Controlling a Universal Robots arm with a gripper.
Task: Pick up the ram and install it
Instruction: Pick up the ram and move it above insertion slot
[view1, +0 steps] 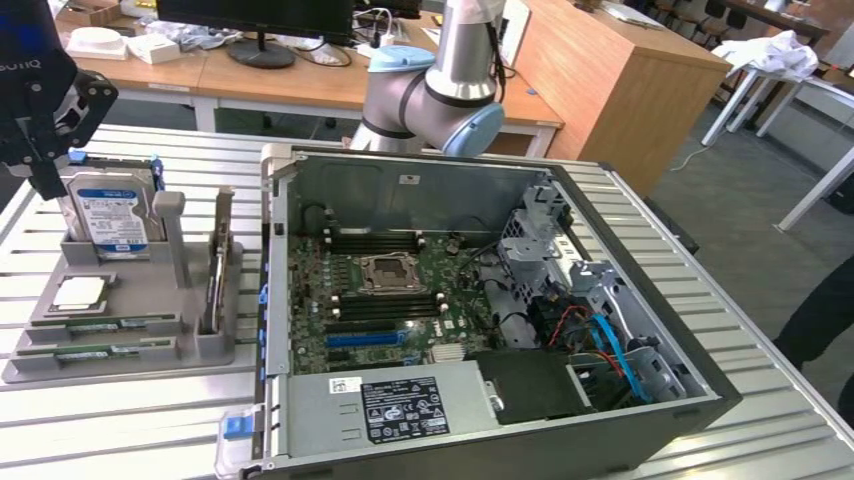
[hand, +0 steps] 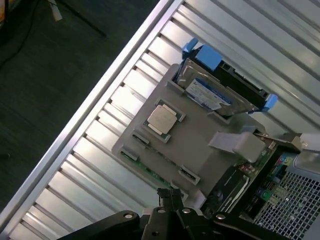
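Tool (hand: 171, 196) pressed together, empty, above tray (hand: 200, 145), two ram sticks (view1: 110, 322), one processor (view1: 78, 292), one hard drive (view1: 107, 215)

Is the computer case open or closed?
Open: the case has no side panel, and the motherboard inside is visible.

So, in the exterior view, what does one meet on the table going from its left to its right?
Long green ram sticks standing on edge in the grey holder → thin card standing on edge → green motherboard inside the open case → blue cables.
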